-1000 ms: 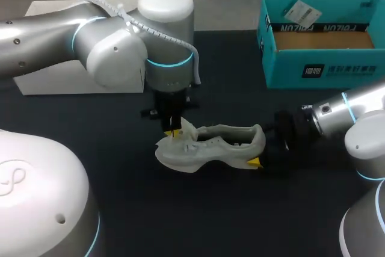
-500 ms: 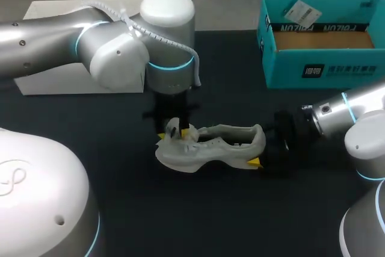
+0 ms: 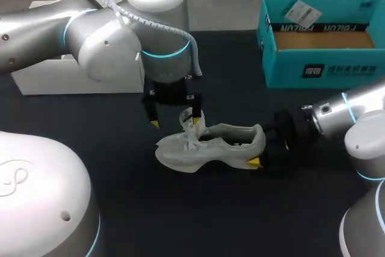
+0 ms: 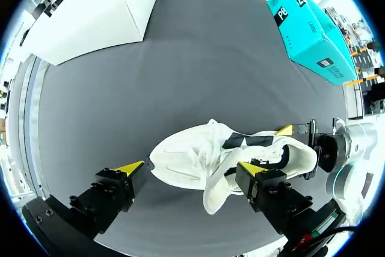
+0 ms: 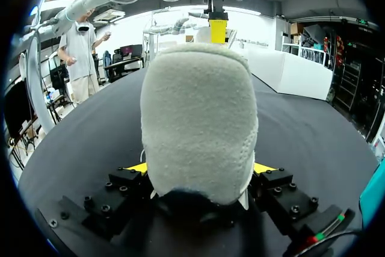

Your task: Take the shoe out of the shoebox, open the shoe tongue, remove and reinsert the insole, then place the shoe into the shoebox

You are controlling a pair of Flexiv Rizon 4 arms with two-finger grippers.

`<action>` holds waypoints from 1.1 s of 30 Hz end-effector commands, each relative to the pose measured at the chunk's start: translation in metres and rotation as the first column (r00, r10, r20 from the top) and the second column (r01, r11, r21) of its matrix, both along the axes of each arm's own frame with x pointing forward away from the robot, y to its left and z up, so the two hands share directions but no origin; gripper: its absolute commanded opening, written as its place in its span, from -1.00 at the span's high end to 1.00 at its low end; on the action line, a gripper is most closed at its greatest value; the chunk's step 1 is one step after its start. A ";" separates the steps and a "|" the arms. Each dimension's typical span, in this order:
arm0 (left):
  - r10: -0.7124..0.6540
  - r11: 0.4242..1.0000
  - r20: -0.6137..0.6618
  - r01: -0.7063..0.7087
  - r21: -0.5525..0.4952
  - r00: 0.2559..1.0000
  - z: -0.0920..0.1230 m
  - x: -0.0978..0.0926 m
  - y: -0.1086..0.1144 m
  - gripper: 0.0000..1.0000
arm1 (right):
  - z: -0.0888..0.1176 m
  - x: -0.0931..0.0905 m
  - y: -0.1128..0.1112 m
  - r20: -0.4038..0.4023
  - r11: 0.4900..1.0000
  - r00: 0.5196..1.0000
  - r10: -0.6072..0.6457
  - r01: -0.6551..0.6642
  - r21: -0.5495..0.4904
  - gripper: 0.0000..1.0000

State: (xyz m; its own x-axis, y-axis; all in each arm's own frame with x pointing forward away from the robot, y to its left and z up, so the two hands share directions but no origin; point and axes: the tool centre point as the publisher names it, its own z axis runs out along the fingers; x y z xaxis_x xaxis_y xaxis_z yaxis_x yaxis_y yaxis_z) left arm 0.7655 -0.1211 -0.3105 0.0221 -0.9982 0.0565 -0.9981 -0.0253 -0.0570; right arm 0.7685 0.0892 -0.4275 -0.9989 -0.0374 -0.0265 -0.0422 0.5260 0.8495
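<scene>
The white shoe (image 3: 210,145) stands upright on the black table, toe toward my left arm, with its tongue (image 3: 190,121) pulled up. My left gripper (image 3: 175,119) hangs open just above the toe end, its fingers either side of the tongue and apart from it. From the left wrist the shoe (image 4: 198,157) lies below and between the spread fingertips (image 4: 129,168). My right gripper (image 3: 258,159) is shut on the shoe's heel (image 5: 198,118), which fills the gap between its fingers (image 5: 137,167). The teal shoebox (image 3: 325,70) stands open and empty at the back right.
A white box (image 3: 72,79) lies at the back left, partly behind my left arm. The black tabletop (image 3: 228,209) stretches bare toward the front. The teal shoebox (image 4: 307,28) and the white box (image 4: 90,16) both show beyond the shoe from the left wrist.
My left gripper has opened, let go of the shoe tongue and lifted a little. The tongue now stands up. The right gripper and the shoe's heel have not moved.
</scene>
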 end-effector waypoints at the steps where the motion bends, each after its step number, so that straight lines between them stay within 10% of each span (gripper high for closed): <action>1: -0.189 0.981 0.003 0.189 -0.039 0.982 0.013 -0.001 0.002 -1.00 | 0.000 0.000 0.000 0.002 1.000 1.000 -0.002 0.002 -0.001 1.00; 7: -0.699 0.712 0.035 0.699 -0.065 0.715 0.024 -0.003 -0.010 -1.00 | 0.000 0.000 0.000 0.002 1.000 1.000 -0.002 0.002 -0.001 1.00; 17: -0.930 0.341 0.124 0.938 -0.057 0.346 0.051 -0.010 -0.021 -1.00 | 0.000 0.000 0.000 0.002 1.000 1.000 -0.002 0.002 -0.001 1.00; 33: -0.927 0.341 0.149 0.938 -0.058 0.346 0.052 -0.013 -0.025 -1.00 | 0.000 0.000 0.000 0.002 1.000 1.000 -0.002 0.002 -0.001 1.00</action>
